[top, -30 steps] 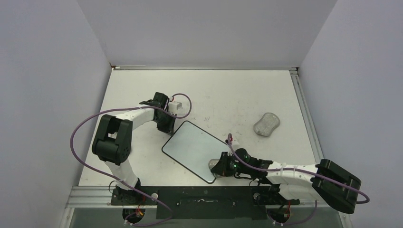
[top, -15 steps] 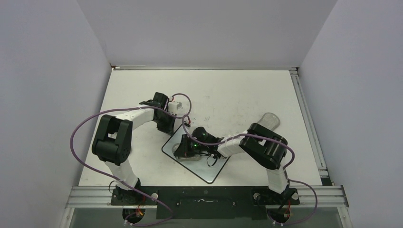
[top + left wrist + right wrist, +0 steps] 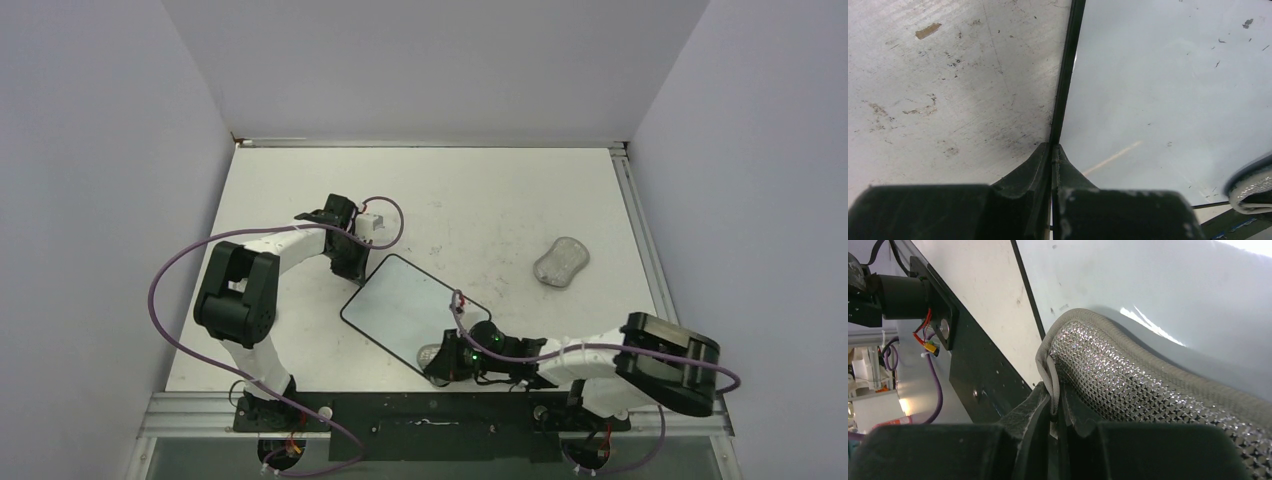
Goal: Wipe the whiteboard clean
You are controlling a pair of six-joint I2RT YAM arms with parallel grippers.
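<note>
whiteboard (image 3: 400,300) lies flat on the table (image 3: 500,190), turned diagonally, between the two grippers; left gripper (image 3: 354,262) sits at the board's far-left edge, clenched on the thin black rim; in the left wrist view its fingers (image 3: 1033,162) meet right on the rim line, scuffed table to their left, white board surface to their right; a few tiny dark specks on the board far ahead and to the right of those fingers; otherwise the surface looks clean from here.

right gripper (image 3: 442,362) is low at the board's near corner, pinching a grey sponge (image 3: 430,353); in the right wrist view its fingers (image 3: 1033,405) are clamped tight on the sponge's seam edge, and the glittery mesh body runs ahead and to the right of them, resting on the board just inside the rim; strip of table, then black base plate (image 3: 973,365), to the gripper's left.

grey lump (image 3: 561,262) lies on the table off the board, well apart from the right gripper, beyond it and to its right.
</note>
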